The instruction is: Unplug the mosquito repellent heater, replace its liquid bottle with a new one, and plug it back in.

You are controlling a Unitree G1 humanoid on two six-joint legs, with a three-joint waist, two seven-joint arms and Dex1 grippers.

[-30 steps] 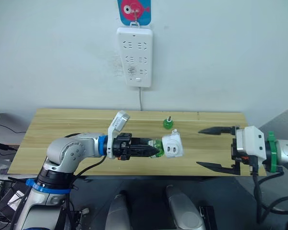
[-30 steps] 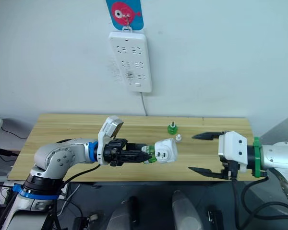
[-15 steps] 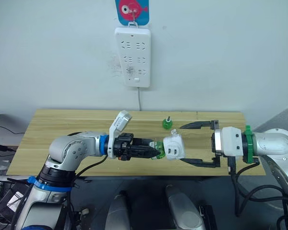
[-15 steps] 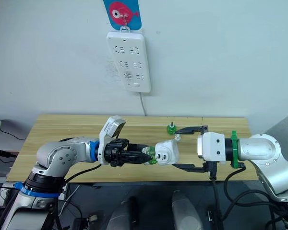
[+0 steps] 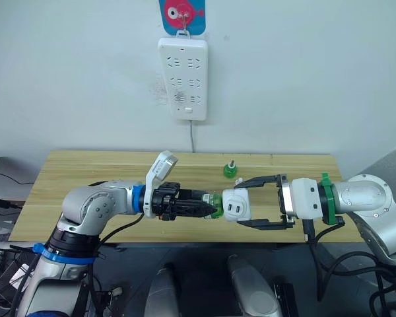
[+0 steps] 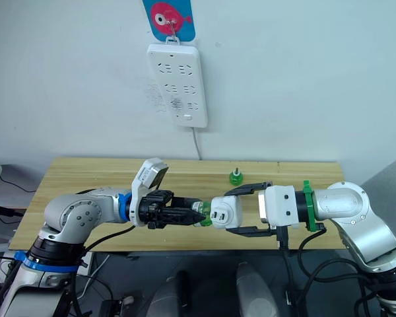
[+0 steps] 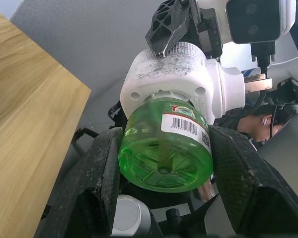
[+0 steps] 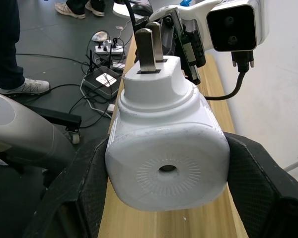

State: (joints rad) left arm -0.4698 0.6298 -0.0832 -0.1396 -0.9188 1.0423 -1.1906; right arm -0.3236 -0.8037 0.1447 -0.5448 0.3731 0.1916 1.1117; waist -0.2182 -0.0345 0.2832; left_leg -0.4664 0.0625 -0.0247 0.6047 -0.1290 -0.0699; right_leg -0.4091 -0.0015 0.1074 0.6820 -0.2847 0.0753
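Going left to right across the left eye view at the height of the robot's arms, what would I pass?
Left tool gripping a green bottle → white mosquito repellent heater screwed onto that bottle → right tool, its two black fingers either side of the heater.

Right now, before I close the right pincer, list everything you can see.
mosquito repellent heater: one, white, in the air over the table's front edge
green bottle in the heater: one, translucent green, screwed into the heater's base
capless green bottle: one, dark wick, upright on the table behind the heater
power strip: one, white, on the wall
fish hook: one, pink on blue, above the strip
table: one, pale wood
person: dark trousers, standing on the floor
left pincer: black, shut on the bottle
right pincer: black, open around the heater
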